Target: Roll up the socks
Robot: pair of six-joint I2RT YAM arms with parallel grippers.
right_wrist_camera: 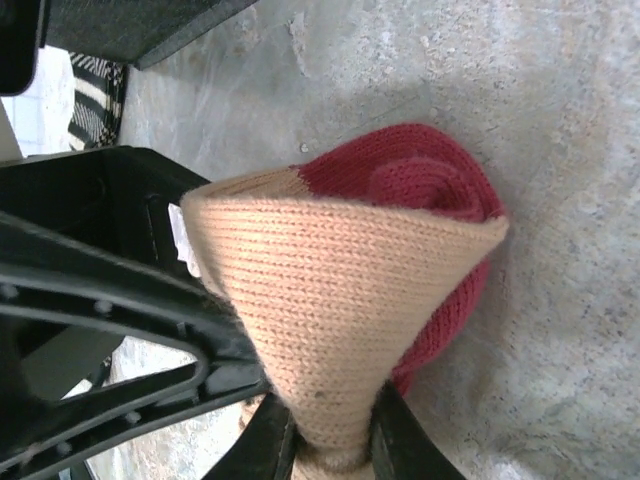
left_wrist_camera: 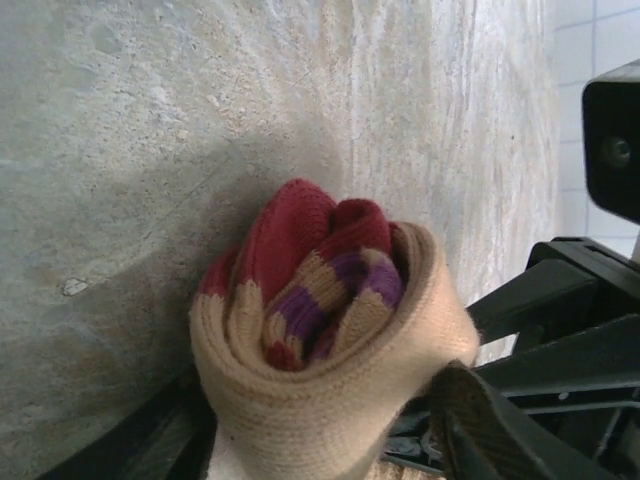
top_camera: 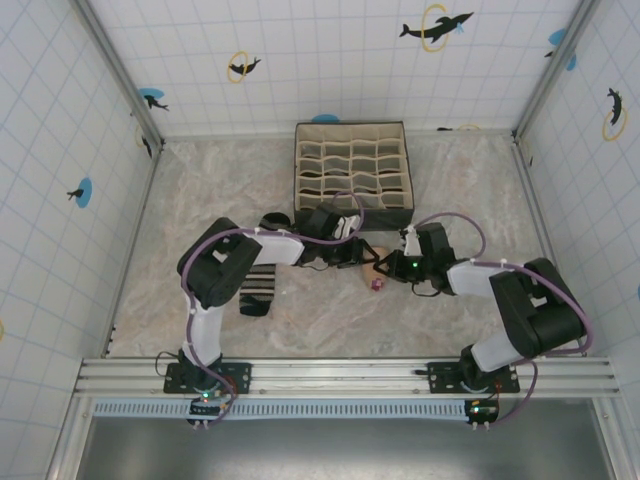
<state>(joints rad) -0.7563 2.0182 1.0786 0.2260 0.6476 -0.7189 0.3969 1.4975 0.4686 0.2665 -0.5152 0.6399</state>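
At the frame's bottom, the right gripper (right_wrist_camera: pixel 335 445) pinched the rolled peach sock (right_wrist_camera: pixel 350 290); the left gripper (left_wrist_camera: pixel 320 430) straddled it, grip unclear.

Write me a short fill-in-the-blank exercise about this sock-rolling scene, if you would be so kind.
1. The rolled sock has a dark ___ toe tucked inside.
2. The right fingers pinch its ___ outer layer.
3. The black striped sock lies by the ___ arm.
Missing words: red, peach, left.
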